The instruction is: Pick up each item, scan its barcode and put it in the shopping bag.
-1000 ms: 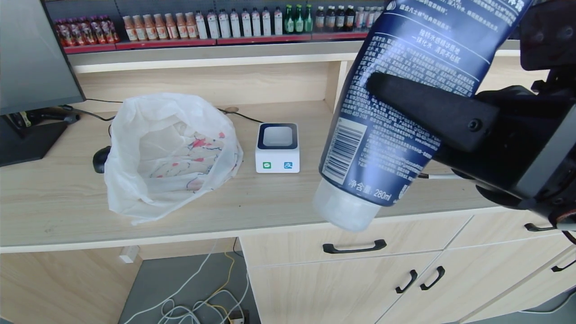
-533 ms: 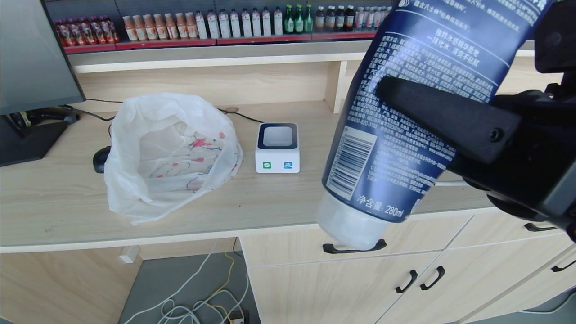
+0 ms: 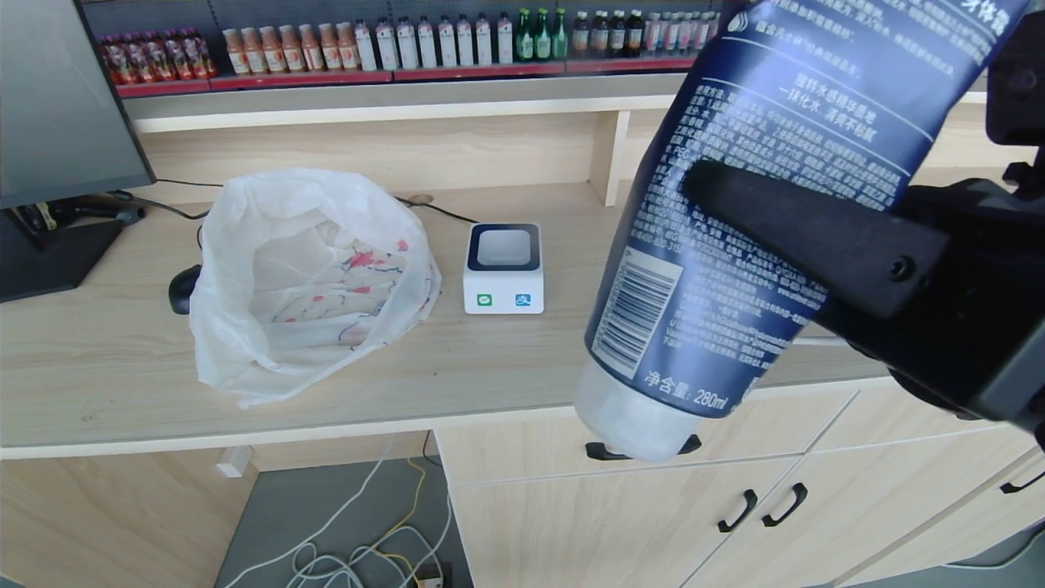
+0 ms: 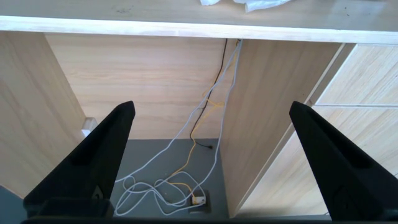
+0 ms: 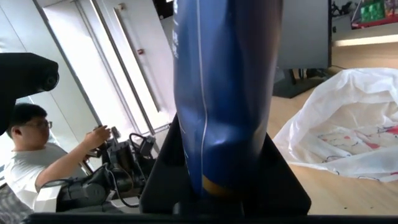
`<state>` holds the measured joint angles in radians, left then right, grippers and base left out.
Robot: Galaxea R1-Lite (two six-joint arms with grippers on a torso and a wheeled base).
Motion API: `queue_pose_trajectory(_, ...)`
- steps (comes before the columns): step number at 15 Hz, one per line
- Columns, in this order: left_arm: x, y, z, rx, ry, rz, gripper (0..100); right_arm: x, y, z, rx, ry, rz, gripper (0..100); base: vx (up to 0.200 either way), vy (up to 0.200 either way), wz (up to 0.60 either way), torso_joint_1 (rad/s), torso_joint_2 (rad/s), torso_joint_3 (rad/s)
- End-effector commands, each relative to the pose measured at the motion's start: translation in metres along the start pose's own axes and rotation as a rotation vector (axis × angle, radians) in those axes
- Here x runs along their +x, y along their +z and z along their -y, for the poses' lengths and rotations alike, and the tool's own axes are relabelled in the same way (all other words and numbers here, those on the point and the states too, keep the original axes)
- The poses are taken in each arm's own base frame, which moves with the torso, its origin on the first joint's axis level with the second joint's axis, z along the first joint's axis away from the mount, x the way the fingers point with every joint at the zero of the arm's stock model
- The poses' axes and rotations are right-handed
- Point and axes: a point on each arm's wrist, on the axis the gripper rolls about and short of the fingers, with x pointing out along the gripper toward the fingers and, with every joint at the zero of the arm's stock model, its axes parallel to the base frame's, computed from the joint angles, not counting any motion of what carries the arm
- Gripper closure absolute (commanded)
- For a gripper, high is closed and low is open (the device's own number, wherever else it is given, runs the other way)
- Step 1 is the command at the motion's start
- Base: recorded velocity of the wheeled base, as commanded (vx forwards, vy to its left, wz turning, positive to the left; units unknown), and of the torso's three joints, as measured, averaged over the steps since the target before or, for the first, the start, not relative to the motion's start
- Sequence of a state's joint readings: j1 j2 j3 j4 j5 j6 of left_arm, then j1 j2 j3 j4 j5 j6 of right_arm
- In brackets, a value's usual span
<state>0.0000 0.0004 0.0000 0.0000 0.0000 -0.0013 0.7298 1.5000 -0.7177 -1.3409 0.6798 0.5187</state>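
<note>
Item: dark blue plastic tube point(image 3: 784, 98), translucent cap. Clenched mid-body in right gripper point(image 3: 710, 188), held aloft, long axis 1-to-7 o'clock, cap low. White box scanner point(image 3: 504, 268) at 9 o'clock from it; white plastic shopping bag point(image 3: 302, 278) beyond.

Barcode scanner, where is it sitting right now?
In the head view the scanner sits on the counter, just right of the shopping bag, left of the blue tube in the right gripper.
</note>
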Motion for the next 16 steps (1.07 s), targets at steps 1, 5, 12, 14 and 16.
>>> queue_pose_trajectory(1,0.000,0.000,0.000,0.000,0.000,0.000,0,-0.004,-0.004,-0.001,-0.019,-0.014,-0.009,100,0.000,0.000,0.00,0.000,0.00,0.000)
queue_pose_trajectory(5,0.000,0.000,0.000,0.000,0.000,0.000,0,-0.013,-0.006,-0.008,-0.117,-0.180,0.030,100,0.000,0.000,0.00,0.000,0.00,0.000)
queue_pose_trajectory(12,0.000,0.000,0.000,0.000,0.000,0.000,0,-0.039,-0.005,-0.010,-0.392,-0.713,-0.019,100,0.000,0.000,0.00,0.000,0.00,0.000)
queue_pose_trajectory(14,0.000,0.000,0.000,0.000,0.000,0.000,0,-0.049,-0.002,0.000,-0.481,-0.832,-0.041,100,0.000,0.000,0.00,0.000,0.00,0.000)
queue_pose_trajectory(16,0.000,0.000,0.000,0.000,0.000,0.000,0,-0.060,0.005,0.012,-0.517,-0.912,-0.033,100,0.000,0.000,0.00,0.000,0.00,0.000)
